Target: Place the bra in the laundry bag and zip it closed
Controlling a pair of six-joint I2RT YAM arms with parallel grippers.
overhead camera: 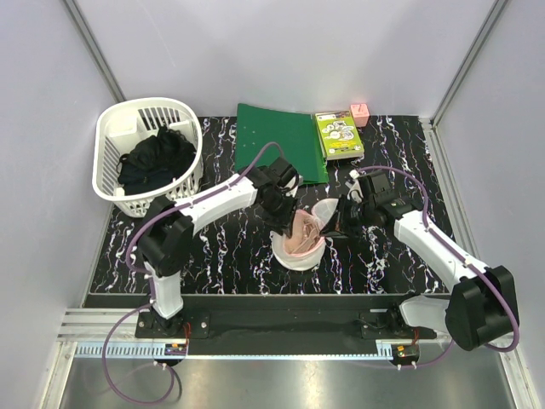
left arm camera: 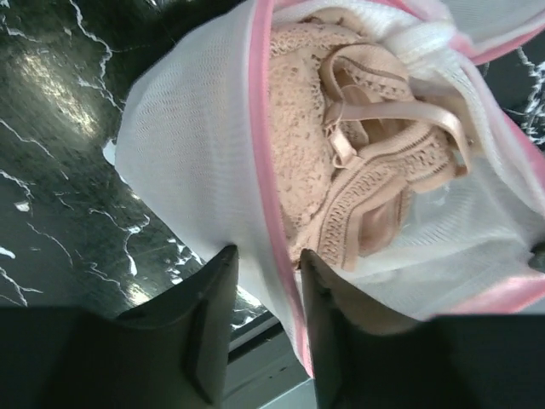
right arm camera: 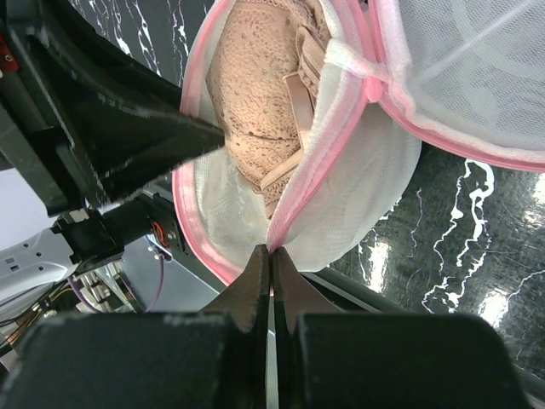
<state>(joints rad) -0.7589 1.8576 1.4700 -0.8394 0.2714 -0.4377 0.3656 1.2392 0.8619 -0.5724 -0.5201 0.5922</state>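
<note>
Nearest the lens, the left arm's base (overhead camera: 162,298) is sitting bolted at the table's near edge, its white links reaching up and rightward toward centre.

Far left, a white slotted plastic basket (overhead camera: 106,145) is holding a bundle of black clothing (overhead camera: 153,162).

At centre, the laundry bag (overhead camera: 298,258) is lying open on the black, white-veined table (overhead camera: 213,256), and the bra (overhead camera: 302,232) is sitting inside it.

Left wrist view: the left gripper (left arm camera: 268,256) is hovering at the bag's rim. Its fingers are a narrow gap apart, loosely straddling the pink trim and the mesh wall, not clamped on them. The bra's peach, knobbly-textured padded cups are nesting one in the other, with thin straps folded over them, all within the fine white mesh.

Right wrist view: the right gripper (right arm camera: 271,258) is pinching the pink zipper trim on the bag's other side, fingers pressed together on it. The bag's domed mesh lid (right arm camera: 477,68) is lying flipped open beside the mouth. The right arm is bending from its base (overhead camera: 477,311) leftward to the bag.

Behind, a green folder (overhead camera: 281,141), a green printed box (overhead camera: 339,135) and a small pink block (overhead camera: 359,113) are lying along the table's back edge.
</note>
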